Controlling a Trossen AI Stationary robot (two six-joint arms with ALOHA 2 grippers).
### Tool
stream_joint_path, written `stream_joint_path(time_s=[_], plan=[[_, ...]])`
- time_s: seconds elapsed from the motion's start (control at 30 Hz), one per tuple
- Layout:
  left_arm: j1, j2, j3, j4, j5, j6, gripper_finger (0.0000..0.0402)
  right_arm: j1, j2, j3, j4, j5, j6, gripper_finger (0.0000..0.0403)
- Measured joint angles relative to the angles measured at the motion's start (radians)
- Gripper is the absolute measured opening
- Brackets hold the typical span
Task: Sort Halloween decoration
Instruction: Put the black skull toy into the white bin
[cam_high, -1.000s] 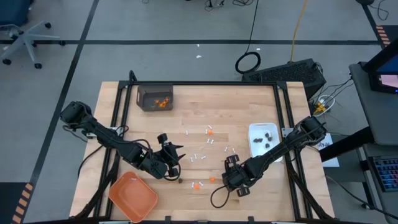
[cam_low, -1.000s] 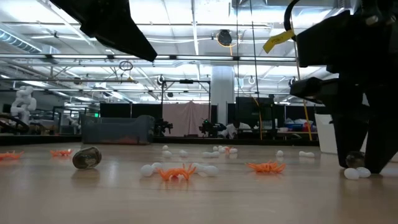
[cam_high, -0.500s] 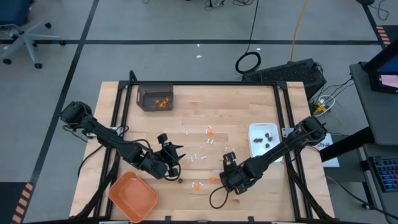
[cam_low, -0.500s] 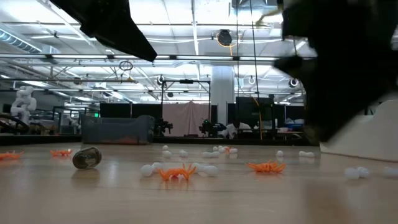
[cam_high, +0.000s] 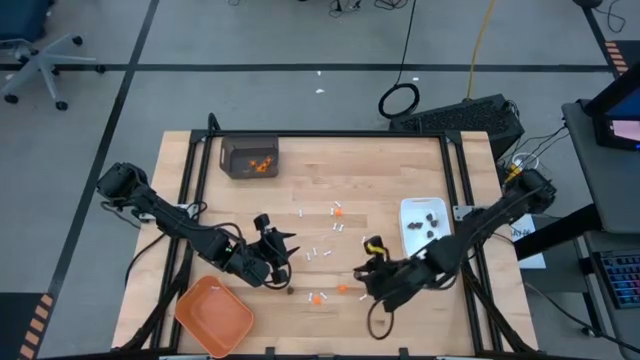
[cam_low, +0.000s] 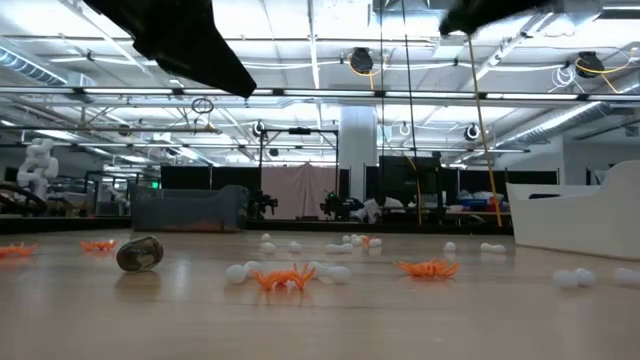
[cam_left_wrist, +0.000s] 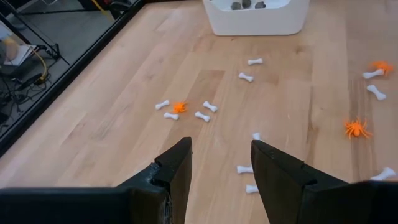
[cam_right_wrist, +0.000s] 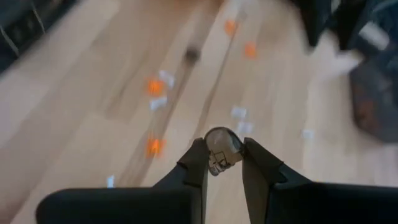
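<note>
The Halloween decoration lies scattered over the wooden table (cam_high: 390, 170): white sticks (cam_high: 320, 253), orange bits (cam_high: 318, 297) and a dark bit (cam_high: 291, 292), which shows large in the low view (cam_low: 140, 253). My right gripper (cam_high: 364, 272) hangs above the table's near middle, shut on a round dark bit (cam_right_wrist: 217, 149). My left gripper (cam_high: 281, 243) hovers open over the near left, its fingers (cam_left_wrist: 174, 168) apart with nothing between them. In the low view only dark parts of the left arm (cam_low: 185, 40) and right arm (cam_low: 490, 12) show at the top. My right gripper pinches the round dark bit by its two sides (cam_right_wrist: 210, 163) between the free ends of its two fingers (cam_right_wrist: 194, 163). The fingers slant down toward the table's left. The bit is lifted clear of the table.
A white rectangular dish (cam_high: 408, 232) with several dark bits stands at the right, also seen from the left wrist (cam_left_wrist: 255, 25). A dark bin (cam_high: 228, 160) holding orange bits stands at the far left. An orange tray (cam_high: 213, 315) lies at the near left corner.
My right gripper has risen from the table with the dark bit between its fingers and has tipped from pointing steeply down to a shallower slant; in the low view it has left the picture upward. The bit is lifted clear; the white sticks beside it stay.
</note>
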Motion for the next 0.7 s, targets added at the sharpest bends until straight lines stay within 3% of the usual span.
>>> stream_joint_path(time_s=[0.2, 0.33, 0.5, 0.7], plan=[[0.000, 0.000, 0.000, 0.003, 0.000, -0.020, 0.0164, -0.002, -0.095, -0.129, 0.220, 0.001, -0.115, 0.0041], [0.000, 0.000, 0.000, 0.003, 0.000, -0.027, 0.0164, -0.018, -0.137, -0.259, 0.494, -0.003, -0.187, 0.0041], [0.000, 0.000, 0.000, 0.008, 0.005, -0.028, 0.0164, -0.050, -0.140, -0.405, 0.846, -0.011, -0.256, 0.0041], [0.000, 0.000, 0.000, 0.010, 0.006, -0.028, 0.0164, -0.079, -0.130, -0.481, 1.079, -0.033, -0.263, 0.0041]])
